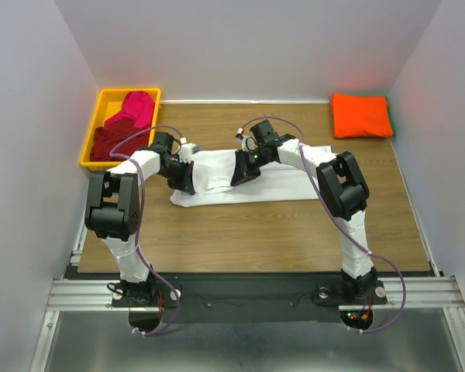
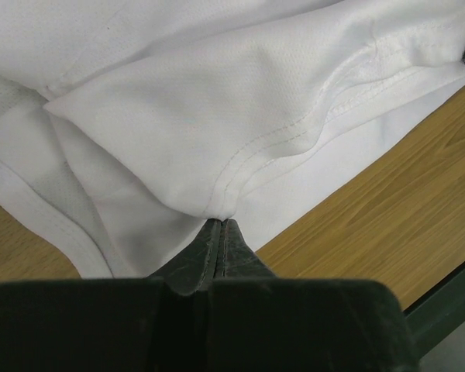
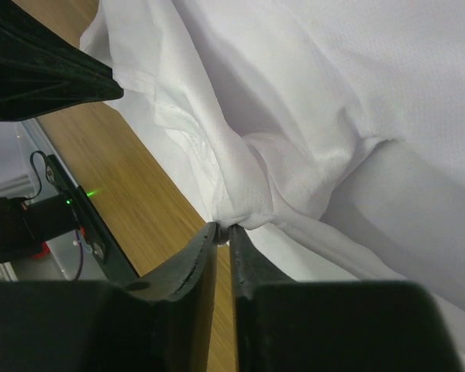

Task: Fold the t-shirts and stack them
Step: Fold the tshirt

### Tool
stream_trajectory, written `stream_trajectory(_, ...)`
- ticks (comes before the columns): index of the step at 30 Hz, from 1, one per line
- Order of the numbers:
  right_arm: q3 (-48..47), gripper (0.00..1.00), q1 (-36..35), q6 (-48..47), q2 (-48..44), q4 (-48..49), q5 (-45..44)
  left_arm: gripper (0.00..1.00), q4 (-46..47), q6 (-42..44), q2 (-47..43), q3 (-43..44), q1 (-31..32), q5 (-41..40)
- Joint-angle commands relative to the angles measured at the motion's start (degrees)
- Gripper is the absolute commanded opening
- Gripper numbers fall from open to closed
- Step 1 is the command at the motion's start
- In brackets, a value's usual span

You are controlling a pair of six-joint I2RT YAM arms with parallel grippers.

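- The white t-shirt [image 1: 283, 184] lies mid-frame on the table [image 1: 240, 232], partly folded.
- The left end effector [image 2: 221, 226] and right end effector [image 3: 223, 229] each pinch its edge, probably to carry one even fold.
- The orange t-shirt [image 1: 361, 115], upper right, likely starts the stack.

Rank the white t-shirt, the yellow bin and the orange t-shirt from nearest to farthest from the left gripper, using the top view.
From the left gripper:
1. white t-shirt: pinched in its jaws, mid-table.
2. yellow bin: far left corner.
3. orange t-shirt: far right corner.
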State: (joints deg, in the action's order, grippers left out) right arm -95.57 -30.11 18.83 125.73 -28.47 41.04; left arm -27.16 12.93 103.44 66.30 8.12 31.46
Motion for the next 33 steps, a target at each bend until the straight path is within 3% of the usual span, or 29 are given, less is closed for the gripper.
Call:
stream_trajectory(1,-2.7,0.12,-0.7,0.2,0.4,2.0,1.6,0.0,0.3,0.1,-1.1,2.6,-0.4,1.7)
stream_trajectory(4,-3.4,0.01,-0.7,0.2,0.2,2.0,1.5,0.0,0.0,0.3,-2.3,3.9,-0.7,2.5)
stream_trajectory(13,-8.2,0.01,0.0,3.1,2.6,2.1,4.0,0.0,-0.4,0.3,-0.6,11.0,-3.3,4.7)
stream_trajectory(16,-9.2,0.07,1.4,4.0,3.4,2.2,4.1,0.0,-1.3,0.3,2.0,15.1,-4.2,5.9)
stream_trajectory(20,-9.5,0.3,3.5,4.7,4.1,2.2,4.2,0.0,-2.0,-0.3,5.8,19.0,-5.0,8.7)
stream_trajectory(21,-9.5,0.42,3.8,4.7,4.0,2.2,4.0,0.0,-2.1,-0.5,7.3,21.0,-5.1,9.3)
stream_trajectory(26,-6.7,0.5,6.3,2.5,1.6,2.1,2.7,0.0,-0.9,-3.2,12.0,27.2,-5.0,10.6)
stream_trajectory(30,-2.2,0.5,8.3,-0.6,-3.8,1.9,0.6,0.0,2.5,-6.7,16.8,31.9,-5.1,9.9)
stream_trajectory(31,0.1,0.49,8.7,-2.9,-5.1,1.7,-0.3,0.06,2.9,-8.0,17.2,32.3,-5.1,9.7)
stream_trajectory(33,2.7,0.46,10.2,-5.8,-8.3,1.0,-4.7,0.07,3.0,-8.4,17.9,33.6,-5.2,9.3)
